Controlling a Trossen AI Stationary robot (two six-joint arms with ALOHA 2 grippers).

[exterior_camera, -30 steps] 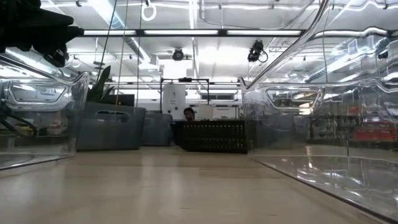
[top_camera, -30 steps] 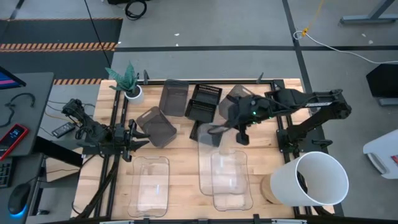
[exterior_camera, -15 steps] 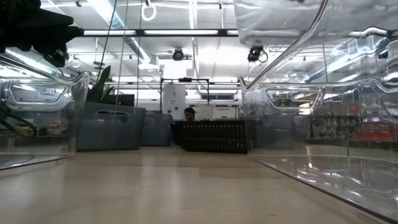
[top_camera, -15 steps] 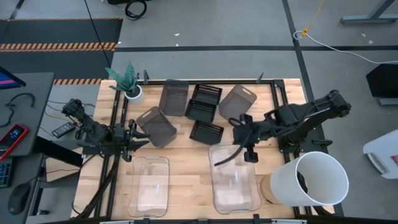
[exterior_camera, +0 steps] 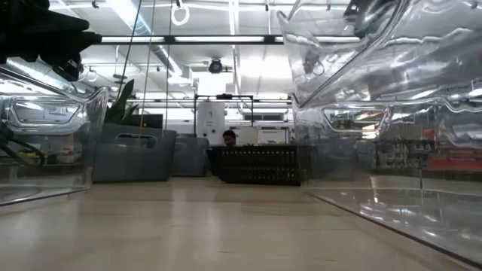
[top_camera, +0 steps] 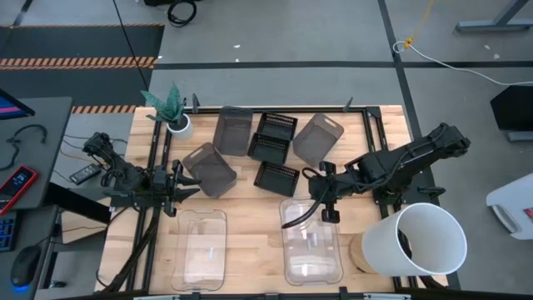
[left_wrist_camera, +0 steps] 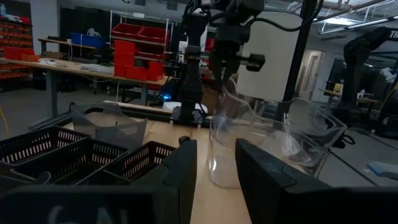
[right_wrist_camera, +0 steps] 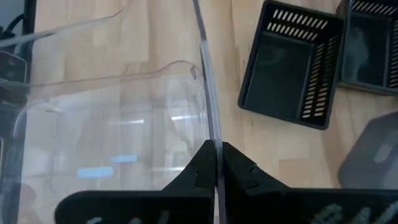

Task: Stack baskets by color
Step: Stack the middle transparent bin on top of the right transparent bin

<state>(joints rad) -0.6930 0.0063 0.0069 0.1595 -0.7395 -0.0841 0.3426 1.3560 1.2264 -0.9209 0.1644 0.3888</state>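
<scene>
Wood planks, pale and smooth, made up the worktop (top_camera: 250, 217), which was framed by dark rails and set on a grey concrete floor (top_camera: 283, 42) crossed by dark lines. Beyond it, in the low view, a bright hall with ceiling strip lights and a distant person at a screen could be seen.

Places are given from the white plant pot (top_camera: 179, 125) at the worktop's far left corner. Just right of the pot, along the far edge, a smoky grey basket (top_camera: 232, 131) was stood, then a black lattice basket (top_camera: 273, 137), then a second grey basket (top_camera: 318, 138). Nearer and slightly right of the pot, a third grey basket (top_camera: 209, 170) was stood upright at an angle. A smaller black lattice basket (top_camera: 276, 177) was set further right, near the middle. All were seen empty.

Toward the near edge, below the pot, one clear basket (top_camera: 202, 248) was laid, thin-walled, glossy, with rounded corners. Well to the right, a clear basket (top_camera: 312, 247) was nested in or over another, its wall pinched by the closed right hand (top_camera: 325, 202), as shown in the right wrist view (right_wrist_camera: 215, 163). A big white bucket (top_camera: 426, 239) was stood at the near right corner.

The left hand (top_camera: 172, 187) was held below the pot at the left rail, fingers parted, nothing gripped.
</scene>
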